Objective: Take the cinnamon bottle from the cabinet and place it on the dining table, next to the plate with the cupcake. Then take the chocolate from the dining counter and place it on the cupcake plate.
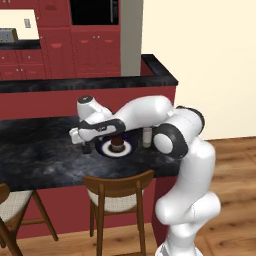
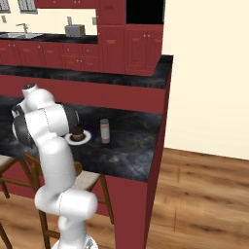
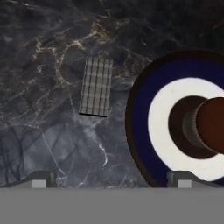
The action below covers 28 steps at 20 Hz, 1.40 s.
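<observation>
Your pincer (image 3: 111, 183) hangs over the dark marbled worktop (image 1: 40, 155) with its 2 fingertips (image 3: 43, 179) spread wide and nothing between them. Looking down through the hand view, you have the chocolate (image 3: 96, 86), a flat ridged grey-brown bar, lying on the stone just beside the cupcake plate (image 3: 142, 109), apart from its rim. The plate has a dark blue rim and a white centre, and the cupcake (image 3: 208, 124) stands in the middle of it, brown-topped with a ridged wrapper. One fingertip sits over bare stone on the chocolate's side of the plate; the other lies over the plate's rim.

From the left base view, your hand is stretched low over the worktop, on the left of the plate (image 1: 102, 149), with the cupcake (image 1: 117, 145) just below the forearm. The cinnamon bottle (image 1: 147, 137) stands upright on the worktop near the plate, on its right side and not touching it. The right base view shows the same bottle (image 2: 104, 131), pale with a darker band, upright to the right of the plate (image 2: 83, 138). A wooden chair (image 1: 119, 192) is tucked against the worktop's front edge, below the plate.
</observation>
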### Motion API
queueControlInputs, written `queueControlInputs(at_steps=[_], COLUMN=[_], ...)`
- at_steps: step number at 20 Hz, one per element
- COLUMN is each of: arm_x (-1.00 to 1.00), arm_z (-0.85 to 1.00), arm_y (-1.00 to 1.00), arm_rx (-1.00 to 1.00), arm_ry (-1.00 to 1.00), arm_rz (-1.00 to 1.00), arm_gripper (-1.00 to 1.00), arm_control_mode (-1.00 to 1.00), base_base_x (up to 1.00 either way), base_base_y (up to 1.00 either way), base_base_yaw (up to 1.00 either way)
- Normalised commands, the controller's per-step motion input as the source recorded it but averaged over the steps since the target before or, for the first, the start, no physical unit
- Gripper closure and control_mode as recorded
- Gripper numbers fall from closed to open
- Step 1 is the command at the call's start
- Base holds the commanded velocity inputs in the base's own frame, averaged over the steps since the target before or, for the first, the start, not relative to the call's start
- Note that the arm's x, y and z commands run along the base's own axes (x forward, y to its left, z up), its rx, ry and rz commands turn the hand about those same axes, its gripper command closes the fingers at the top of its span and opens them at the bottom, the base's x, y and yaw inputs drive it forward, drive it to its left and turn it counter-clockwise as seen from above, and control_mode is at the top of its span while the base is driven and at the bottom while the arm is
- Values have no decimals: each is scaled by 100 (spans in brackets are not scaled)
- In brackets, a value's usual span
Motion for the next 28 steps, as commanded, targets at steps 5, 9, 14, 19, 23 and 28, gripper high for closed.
queueControlInputs(at_steps=[5,9,14,19,23,28], arm_x=[35,26,35,30,33,18], arm_z=[-16,-27,-24,-24,-23,-23], arm_y=[19,3,1,3,19,8], arm_rx=[-6,-12,-1,0,-3,0], arm_ry=[6,8,16,14,9,7], arm_rz=[6,1,2,6,2,0], arm_gripper=[-100,-100,-100,-100,-100,-100], arm_control_mode=[-100,-100,-100,-100,-100,-100], base_base_x=[0,0,0,0,0,0], base_base_y=[0,0,0,0,0,0], base_base_yaw=[0,0,0,0,0,0])
